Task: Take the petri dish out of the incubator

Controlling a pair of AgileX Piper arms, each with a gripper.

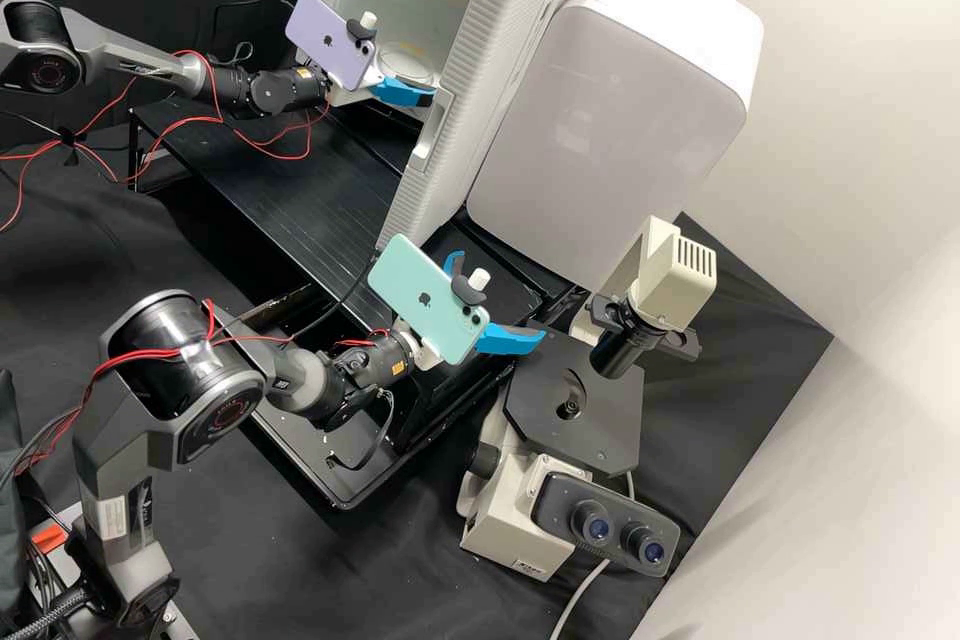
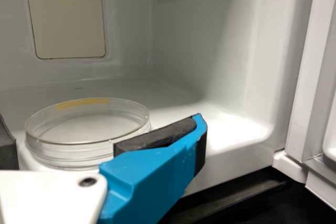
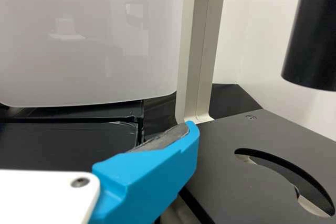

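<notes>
Left gripper (image 2: pixel 102 137): jaws apart, one on each side of the petri dish (image 2: pixel 86 124), nothing clamped as far as I can see. The pad at the dish's 3 o'clock sits at or just beside its wall. The pad at 9 o'clock shows a sliver of gap.

Incubator (image 1: pixel 480 60): white, at 12 o'clock on the bench (image 1: pixel 300 190), with its chamber open toward the left arm, which comes in from 10 o'clock. My guess is that it stands open this way to give the arm a level run onto the chamber floor.

Microscope (image 1: pixel 560 430): at 5 o'clock, black stage (image 3: pixel 252 171) facing up.

Right gripper (image 1: pixel 508 338): hangs between incubator and microscope, at the stage's edge. I cannot tell whether it is open or closed. It is probably parked there to stay out of the left arm's way.

Petri dish: clear, flat on the chamber floor near the front lip, not yet lifted. Its wall is low and slick, so I judge the squeeze must be level or the dish will tip.
</notes>
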